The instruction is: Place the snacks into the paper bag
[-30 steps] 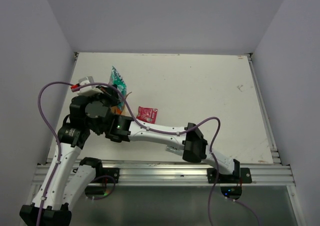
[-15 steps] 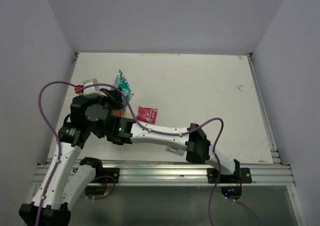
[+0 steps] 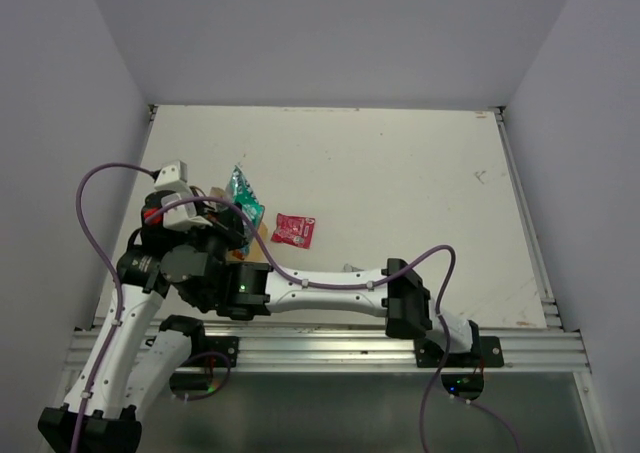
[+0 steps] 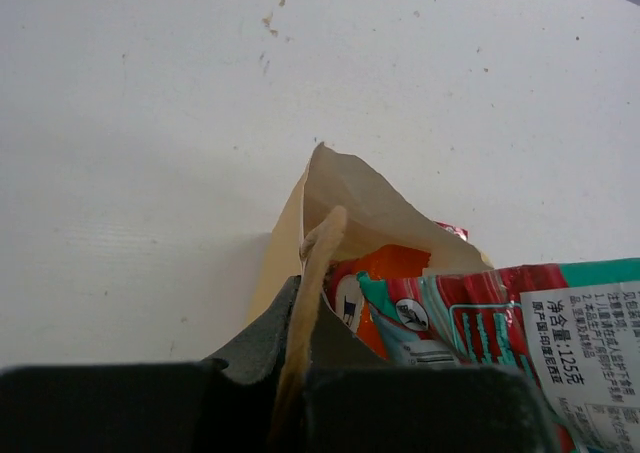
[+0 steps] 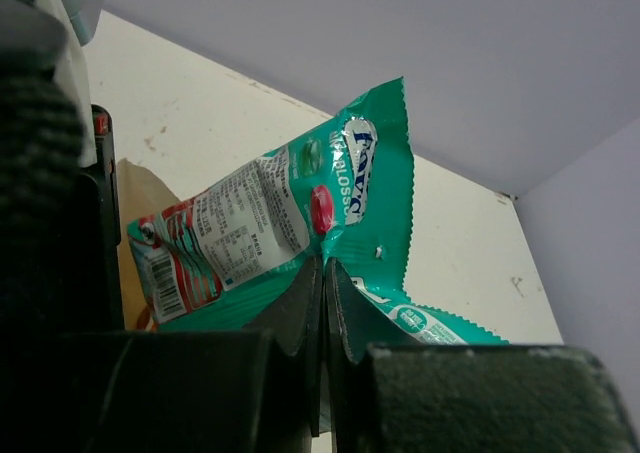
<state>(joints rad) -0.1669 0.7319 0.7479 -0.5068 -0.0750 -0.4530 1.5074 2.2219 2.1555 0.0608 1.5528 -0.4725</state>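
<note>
Seen from above, two white and black robot arms crowd together at the left side of a pale, scuffed surface (image 3: 400,173) enclosed by plain grey walls (image 3: 330,33). The right arm stretches across the front edge to meet the left arm.

The left end effector (image 4: 300,318) is pinched together on the near rim of the paper bag (image 4: 345,198), with the bag's thin tan paper edge running between its fingers. The paper bag stands on the surface with its mouth gaping open. Inside the mouth sits an orange-red packet (image 4: 395,268).

The right end effector (image 5: 322,278) is clamped tight on the lower edge of the teal-green bag (image 5: 350,193), holding it up off the surface with its zigzag-cut top edge pointing up. In the left wrist view, the printed end of this bag lies across the right side of the paper bag's mouth, over the orange-red packet. How far it reaches inside cannot be told.

The small red packet (image 3: 293,230) lies flat on the surface, just to the right of the two end effectors and apart from the paper bag.
</note>
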